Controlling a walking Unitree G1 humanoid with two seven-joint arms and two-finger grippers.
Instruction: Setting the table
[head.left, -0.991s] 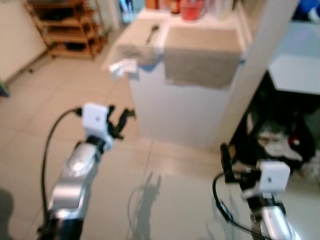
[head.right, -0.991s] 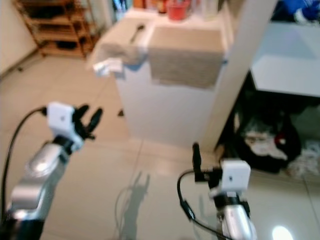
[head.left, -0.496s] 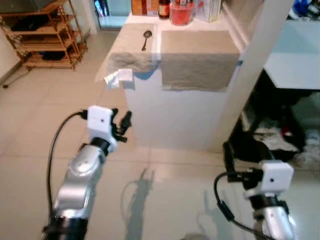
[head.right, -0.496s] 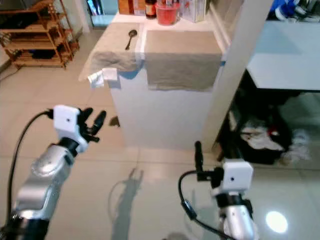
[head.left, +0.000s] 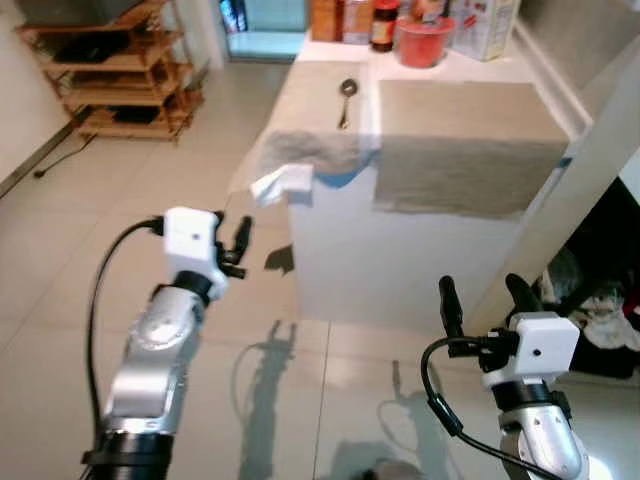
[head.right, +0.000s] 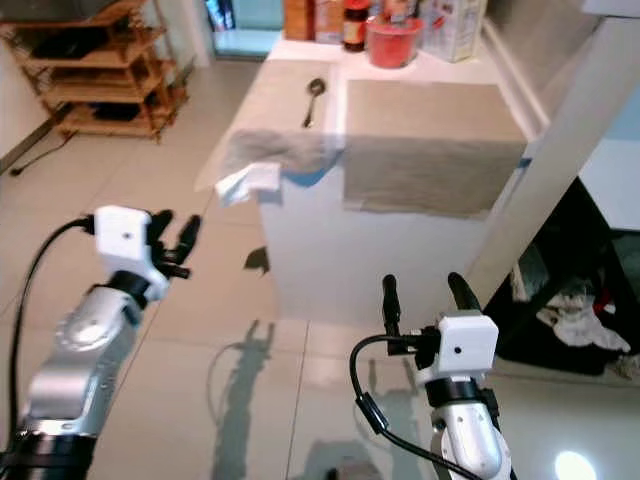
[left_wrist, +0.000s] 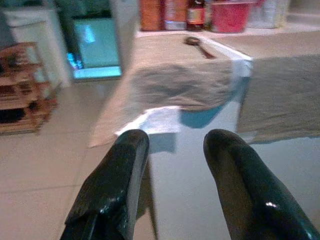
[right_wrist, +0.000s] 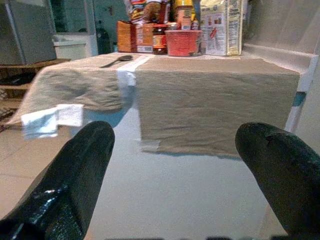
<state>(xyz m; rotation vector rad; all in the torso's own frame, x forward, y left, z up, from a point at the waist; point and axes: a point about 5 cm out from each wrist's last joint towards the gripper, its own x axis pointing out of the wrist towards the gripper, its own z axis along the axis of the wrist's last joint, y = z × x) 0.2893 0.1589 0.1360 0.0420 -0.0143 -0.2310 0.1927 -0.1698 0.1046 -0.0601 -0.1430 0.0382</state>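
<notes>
— Beige cloth everywhere; what's different from a moment ago?

— Mostly the viewpoint. The white table (head.left: 400, 250) now sits nearer and further to the right, so the whole robot has moved, not the things on it. Both arms stay raised and empty, so I'd judge this is still the approach.

— Left to right?

— Left of the table, a slatted wooden shelf (head.left: 120, 70). The left gripper (head.left: 238, 250) hovers short of the table's near corner, its glossy black fingers (left_wrist: 120, 185) slightly parted, holding nothing. On the table, a rumpled placemat (head.left: 310, 130) droops over the edge with a metal spoon (head.left: 346, 95) lying on it; beside it a flat woven placemat (head.left: 465, 140); behind, a red tub (head.left: 424, 40) and cartons. The right gripper (head.left: 478, 295) hangs in front of the table, spread wide, empty.
</notes>
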